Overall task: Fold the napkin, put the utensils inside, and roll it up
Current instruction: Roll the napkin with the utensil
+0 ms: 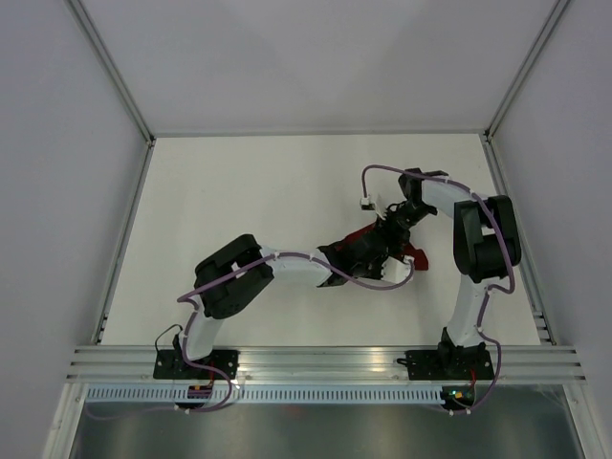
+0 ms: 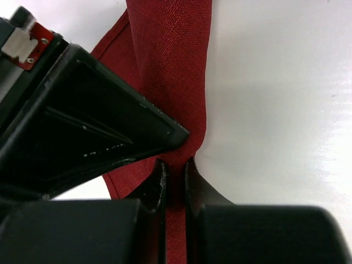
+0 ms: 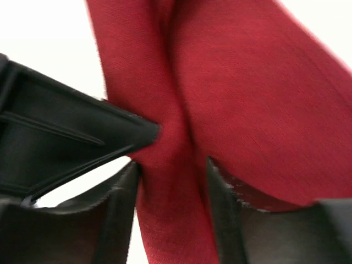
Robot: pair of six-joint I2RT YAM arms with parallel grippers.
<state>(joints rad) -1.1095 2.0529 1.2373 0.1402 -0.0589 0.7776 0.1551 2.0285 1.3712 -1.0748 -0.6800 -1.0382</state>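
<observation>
The dark red napkin [image 1: 360, 235] is bunched up off the table at centre right, mostly hidden by both grippers, which meet at it. My left gripper [image 1: 376, 247] is shut on a narrow fold of the napkin [image 2: 175, 66]; its jaws [image 2: 175, 166] pinch the cloth tight. My right gripper [image 1: 392, 229] is opening around a thicker bunch of the napkin [image 3: 247, 104], and cloth fills the gap between its fingers [image 3: 171, 173]. Each wrist view shows the other gripper's black finger at left, touching the cloth. No utensils are in view.
The white table [image 1: 249, 191] is enclosed by white walls with metal frame posts. A red end of cloth [image 1: 417, 256] sticks out beside the right arm. The arm bases sit on the rail at the near edge.
</observation>
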